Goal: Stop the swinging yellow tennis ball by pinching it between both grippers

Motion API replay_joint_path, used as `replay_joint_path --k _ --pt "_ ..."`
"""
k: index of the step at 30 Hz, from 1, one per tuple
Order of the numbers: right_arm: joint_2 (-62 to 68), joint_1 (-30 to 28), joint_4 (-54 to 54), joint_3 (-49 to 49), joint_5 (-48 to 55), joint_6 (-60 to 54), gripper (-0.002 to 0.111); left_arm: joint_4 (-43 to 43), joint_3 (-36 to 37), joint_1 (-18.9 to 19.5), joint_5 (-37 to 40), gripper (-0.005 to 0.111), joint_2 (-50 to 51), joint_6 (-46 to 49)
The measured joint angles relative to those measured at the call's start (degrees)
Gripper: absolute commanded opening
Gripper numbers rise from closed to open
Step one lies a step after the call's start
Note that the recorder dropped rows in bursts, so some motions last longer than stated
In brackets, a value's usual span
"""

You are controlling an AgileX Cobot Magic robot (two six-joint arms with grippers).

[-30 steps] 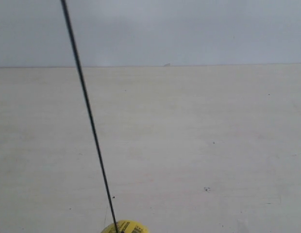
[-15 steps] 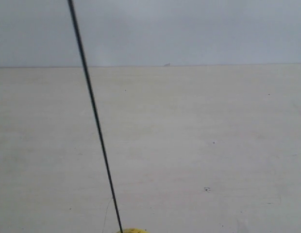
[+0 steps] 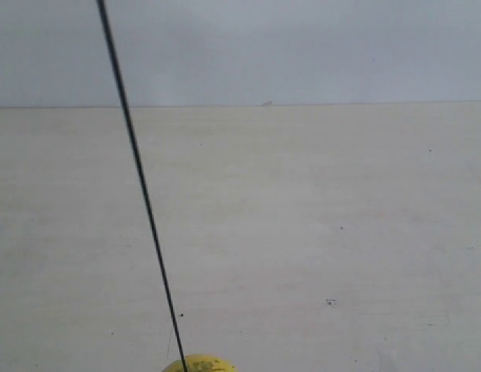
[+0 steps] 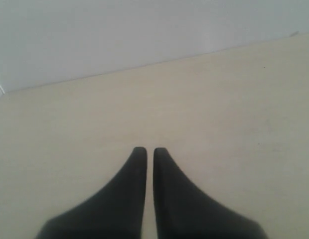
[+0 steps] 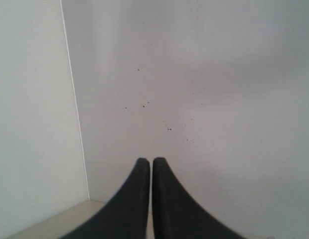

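The round felt tennis ball (image 3: 198, 364) is bright yellow with faint dark marks, and its thin cord (image 3: 140, 186) is black. The smooth pale cream counter (image 3: 341, 232) carries scattered dark specks. Beyond its far edge stands a plain grey-white wall (image 3: 302, 46). The wedge-shaped matte left gripper (image 4: 146, 152) and right gripper (image 5: 145, 162) are solid black.

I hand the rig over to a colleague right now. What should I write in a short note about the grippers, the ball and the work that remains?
Left gripper: jaws together, holding nothing, pointing across the pale table; no ball in its view.
Right gripper: jaws together, empty, facing a white wall; no ball in its view.
Yellow tennis ball: only its top shows, at the bottom edge of the exterior view, under the slanting black cord. Neither gripper shows there.
Done: nothing visible; the ball is not pinched.
Left: bring both grippers to opposite sides of the ball and press it between them.
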Motion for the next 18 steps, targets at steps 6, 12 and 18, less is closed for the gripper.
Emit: replay_joint_path --k 6,12,18 --pt "0.0 0.0 0.0 0.0 0.0 0.0 0.0 0.0 0.0 0.0 0.0 0.005 0.0 0.0" --pt "0.0 0.0 0.0 0.0 0.0 0.0 0.0 0.0 0.0 0.0 0.0 0.005 0.0 0.0" --pt "0.0 0.0 5.01 0.0 0.13 0.0 0.0 0.0 0.0 0.0 0.0 0.005 0.0 0.0"
